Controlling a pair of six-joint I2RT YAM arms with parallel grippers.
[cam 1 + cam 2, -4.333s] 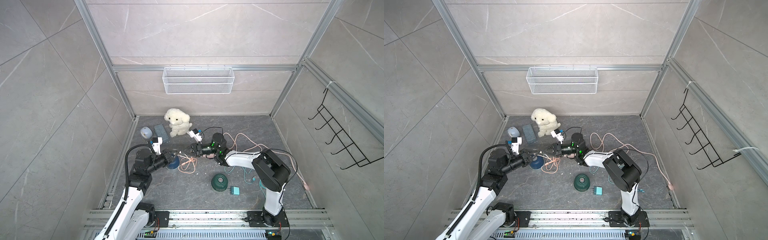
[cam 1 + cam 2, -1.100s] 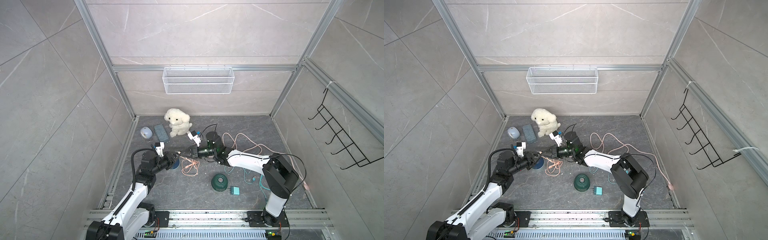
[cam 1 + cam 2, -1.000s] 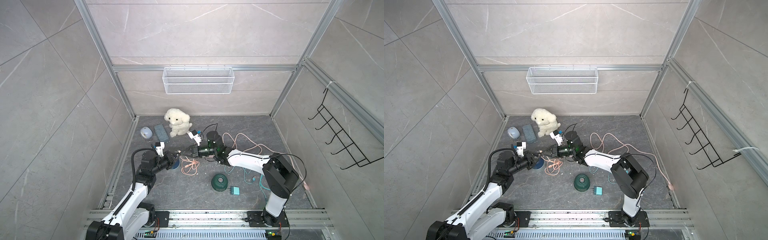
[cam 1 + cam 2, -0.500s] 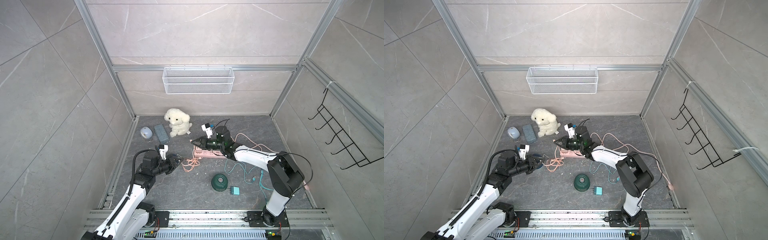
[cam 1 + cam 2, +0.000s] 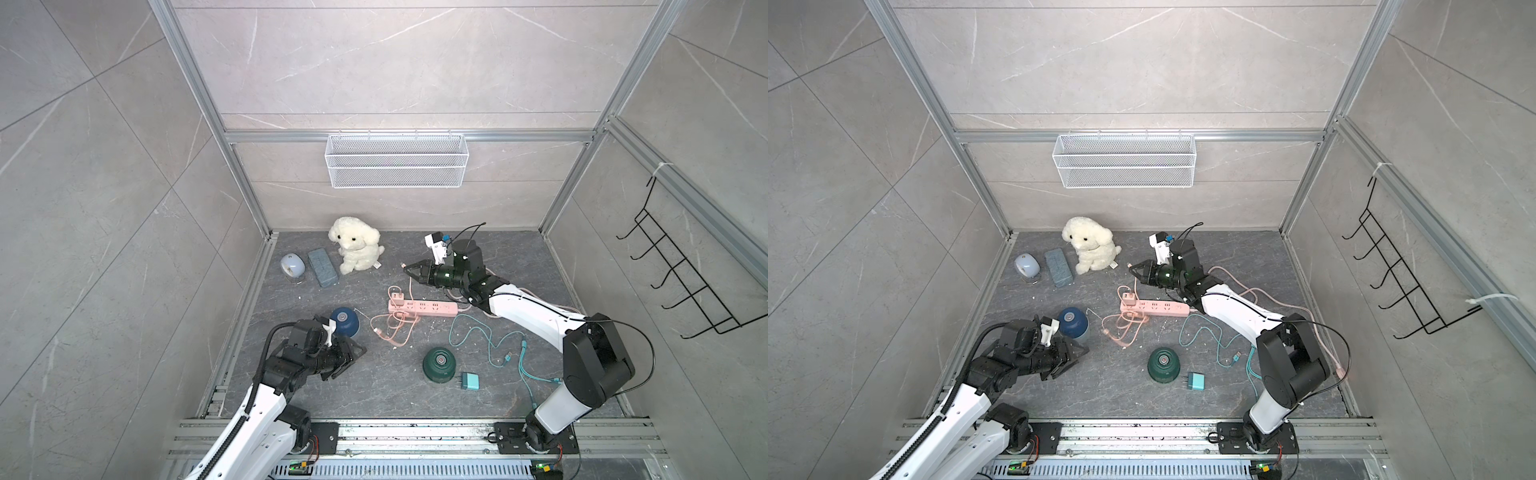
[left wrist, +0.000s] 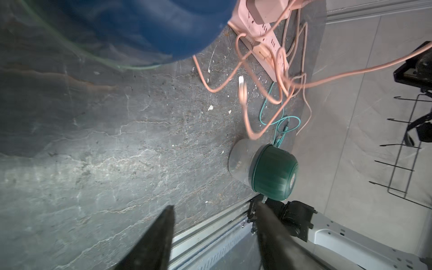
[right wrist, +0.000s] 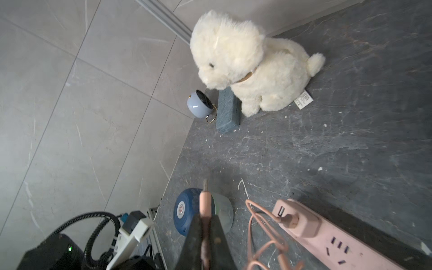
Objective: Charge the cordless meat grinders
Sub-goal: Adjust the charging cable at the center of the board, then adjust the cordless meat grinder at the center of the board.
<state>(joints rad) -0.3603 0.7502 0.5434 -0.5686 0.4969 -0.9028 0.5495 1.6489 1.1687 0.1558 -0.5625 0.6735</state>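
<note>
Pink cable (image 7: 205, 201) pinched in right gripper (image 7: 205, 218). Left gripper (image 6: 215, 205) spread, empty, beside blue grinder (image 5: 344, 321) at left edge of floor (image 5: 299, 305).

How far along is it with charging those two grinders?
Done: pink adapter sits in the power strip. In hand: right gripper pinches the pink cable's plug, not yet in the navy grinder; left gripper is open, empty. Left: green grinder uncabled, teal adapter and teal cable loose on the floor.

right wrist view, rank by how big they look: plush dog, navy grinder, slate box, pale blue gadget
1. plush dog
2. navy grinder, though it is nearer the camera, so unsure
3. slate box and pale blue gadget: about alike
</note>
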